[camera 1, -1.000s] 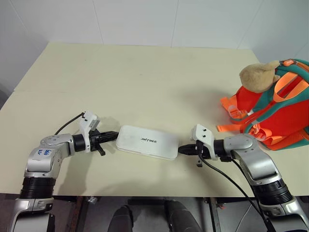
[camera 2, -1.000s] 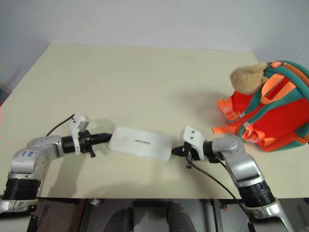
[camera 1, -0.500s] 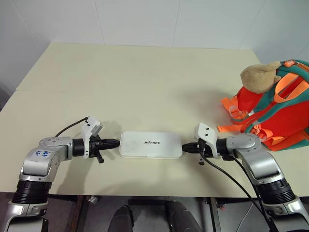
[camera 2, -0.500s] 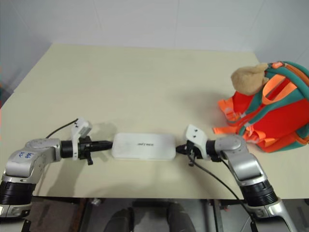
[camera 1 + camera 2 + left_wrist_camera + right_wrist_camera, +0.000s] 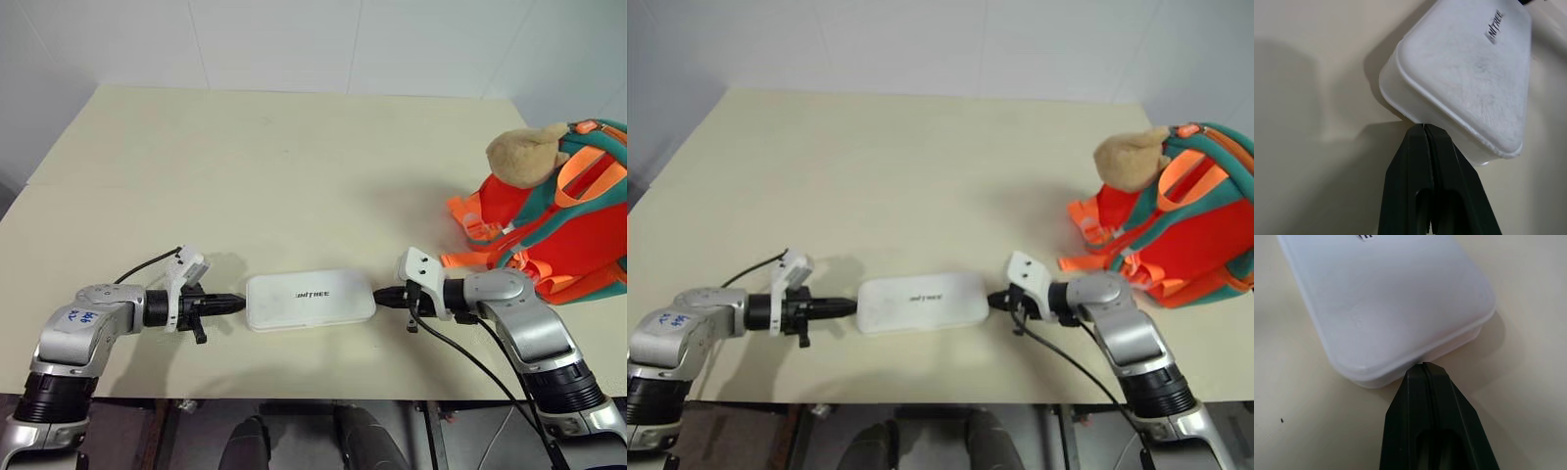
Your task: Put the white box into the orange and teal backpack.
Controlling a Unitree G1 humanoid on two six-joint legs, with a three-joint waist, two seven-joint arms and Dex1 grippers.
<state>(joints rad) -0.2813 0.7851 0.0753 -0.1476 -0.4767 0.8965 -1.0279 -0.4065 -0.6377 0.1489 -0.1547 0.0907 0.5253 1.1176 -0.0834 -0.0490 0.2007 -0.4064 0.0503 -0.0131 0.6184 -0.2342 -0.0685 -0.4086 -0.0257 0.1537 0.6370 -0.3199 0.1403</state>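
Tabletop (image 5: 294, 147) scene: white box (image 5: 310, 298) is pinched endwise between closed left gripper (image 5: 238, 304) and closed right gripper (image 5: 379, 297), lift toward orange and teal backpack (image 5: 558, 235) needed next.

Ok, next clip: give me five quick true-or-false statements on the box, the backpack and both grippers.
1. The white box lies flat on the table. True.
2. The left gripper is open wide. False: its fingers are shut, tips against the box's end.
3. The right gripper is shut, tips at the box's other end. True.
4. The box is already inside the backpack. False: it lies on the table, apart from the backpack.
5. The backpack sits on the robot's left. False: it is on the right.
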